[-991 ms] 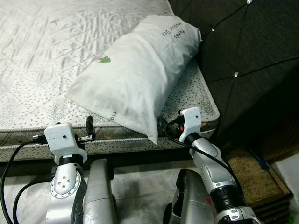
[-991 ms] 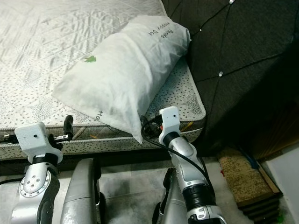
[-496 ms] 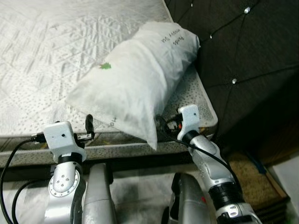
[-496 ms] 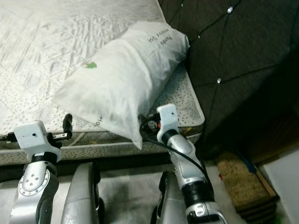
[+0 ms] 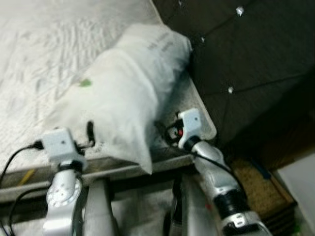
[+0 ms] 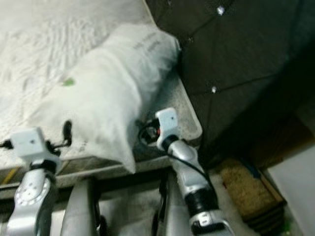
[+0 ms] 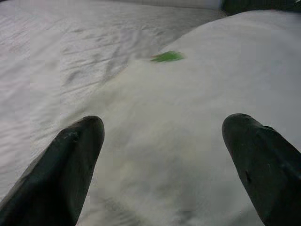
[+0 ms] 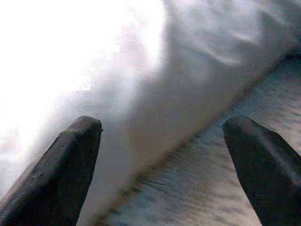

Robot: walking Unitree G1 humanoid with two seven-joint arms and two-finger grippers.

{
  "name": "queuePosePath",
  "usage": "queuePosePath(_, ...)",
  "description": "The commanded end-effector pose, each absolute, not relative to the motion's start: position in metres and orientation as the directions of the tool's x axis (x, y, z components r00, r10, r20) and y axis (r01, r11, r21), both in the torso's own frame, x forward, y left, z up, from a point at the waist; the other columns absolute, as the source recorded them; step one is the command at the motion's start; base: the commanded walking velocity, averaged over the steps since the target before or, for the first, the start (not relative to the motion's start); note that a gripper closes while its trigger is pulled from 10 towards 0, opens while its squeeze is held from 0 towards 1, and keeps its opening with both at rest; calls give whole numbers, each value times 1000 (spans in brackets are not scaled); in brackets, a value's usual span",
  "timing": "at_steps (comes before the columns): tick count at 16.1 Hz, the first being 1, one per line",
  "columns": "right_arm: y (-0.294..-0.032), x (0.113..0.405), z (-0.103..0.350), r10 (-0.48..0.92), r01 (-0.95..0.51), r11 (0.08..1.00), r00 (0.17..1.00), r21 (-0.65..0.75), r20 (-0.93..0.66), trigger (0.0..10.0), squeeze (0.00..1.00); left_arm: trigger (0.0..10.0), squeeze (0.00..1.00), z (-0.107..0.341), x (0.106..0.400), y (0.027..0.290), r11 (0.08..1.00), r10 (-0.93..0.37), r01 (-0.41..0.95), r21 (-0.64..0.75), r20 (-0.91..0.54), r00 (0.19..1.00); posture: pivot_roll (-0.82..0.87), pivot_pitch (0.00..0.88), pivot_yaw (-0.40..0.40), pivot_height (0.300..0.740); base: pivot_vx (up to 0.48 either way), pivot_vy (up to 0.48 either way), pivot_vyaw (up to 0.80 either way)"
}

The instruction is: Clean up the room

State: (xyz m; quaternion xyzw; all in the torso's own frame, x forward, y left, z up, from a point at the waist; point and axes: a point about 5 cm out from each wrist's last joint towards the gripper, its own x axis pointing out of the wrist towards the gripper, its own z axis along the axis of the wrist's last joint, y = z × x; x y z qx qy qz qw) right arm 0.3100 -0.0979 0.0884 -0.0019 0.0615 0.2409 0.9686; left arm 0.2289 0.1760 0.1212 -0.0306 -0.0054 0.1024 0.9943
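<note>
A white pillow (image 5: 118, 93) lies on the bed (image 5: 34, 64) by the dark headboard (image 5: 246, 54); left end effector (image 7: 162, 155) and right end effector (image 8: 164, 155) both gape wide beside it.

Matt cloth pillow (image 5: 123, 98) — quilted mattress (image 5: 34, 64)

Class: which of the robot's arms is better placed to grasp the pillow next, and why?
Probably the left. The left gripper is open and faces the pillow squarely, fabric between its fingers. The right gripper, also open, meets only the pillow's edge over the mattress.
</note>
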Motion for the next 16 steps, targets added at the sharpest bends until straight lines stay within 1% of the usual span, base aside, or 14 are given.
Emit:
queuePosePath(1,-106,309,86,452,-452,892,883,29,-127,10000,0,10000,0,115,225,174,975,212,-214,-54,-31,977,35,121,-82,553,0,0,0)
queuePosePath(2,-104,308,86,471,-472,881,873,27,-127,10000,0,10000,0,113,223,176,973,224,-226,-49,-42,974,35,121,-82,553,0,0,0)
queuePosePath(5,-101,306,83,504,-505,862,852,28,-143,10000,0,10000,0,106,215,179,970,236,-240,-36,-90,968,46,123,-82,523,0,0,0)
queuePosePath(6,-99,305,82,528,-530,847,835,29,-154,10000,0,10000,0,105,212,180,970,237,-240,-31,-95,967,47,123,-83,523,0,0,0)
queuePosePath(7,-96,303,81,579,-587,810,798,3,-169,10000,0,10000,0,104,206,182,970,242,-245,-11,-100,965,58,124,-81,523,0,0,0)
queuePosePath(8,-95,303,81,597,-608,794,783,-13,-174,10000,0,10000,0,104,204,183,969,245,-246,-1,-101,964,67,126,-80,523,0,0,0)
queuePosePath(10,-92,306,76,674,-700,713,702,-45,-232,10000,0,10000,0,104,182,194,959,283,-279,53,-116,952,97,136,-77,523,0,0,0)
queuePosePath(12,-85,305,76,727,-761,644,642,-83,-245,10000,0,10000,0,108,174,198,958,287,-284,43,-97,953,120,146,-82,523,0,0,0)
queuePosePath(13,-78,303,78,778,-809,586,580,-55,-241,10000,0,10000,0,108,171,202,953,303,-299,49,-102,948,127,150,-81,523,0,0,0)
queuePosePath(15,-64,299,83,848,-874,482,483,-58,-219,10000,0,10000,0,108,168,209,944,329,-324,63,-108,938,134,157,-84,523,0,0,0)
queuePosePath(16,-58,300,87,857,-878,475,476,-53,-197,10000,0,10000,0,109,168,210,943,330,-324,70,-109,937,133,164,-89,523,0,0,0)
